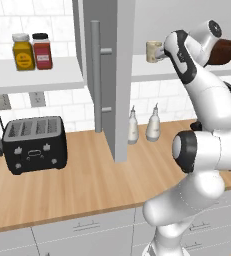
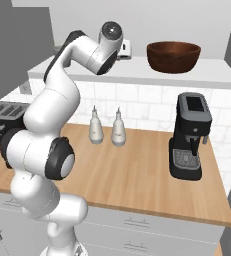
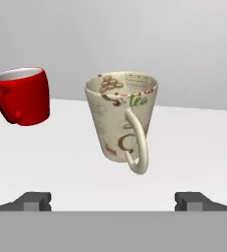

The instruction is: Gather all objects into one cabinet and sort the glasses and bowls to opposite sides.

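A cream mug (image 3: pixel 122 120) with brown print and a handle stands on the white cabinet shelf (image 3: pixel 193 147), handle toward the hand. A red cup (image 3: pixel 22 96) stands to its left, a little farther back. My gripper (image 3: pixel 113 202) is open, its fingertips (image 3: pixel 36 201) spread wide just short of the cream mug, touching nothing. In the base views the hand reaches into the cabinet beside the cream mug (image 1: pixel 153 51). The wide dark brown bowl (image 2: pixel 173 56) rests on the same shelf, to the right. The grey mug is out of view.
The tall grey cabinet door (image 1: pixel 112 75) stands open left of the arm, its bar handle (image 1: pixel 95 75) facing out. Two spice jars (image 1: pixel 33 51) sit on the tiled shelf. On the counter are a toaster (image 1: pixel 34 144), two white bottles (image 2: pixel 107 127) and a coffee machine (image 2: pixel 189 135).
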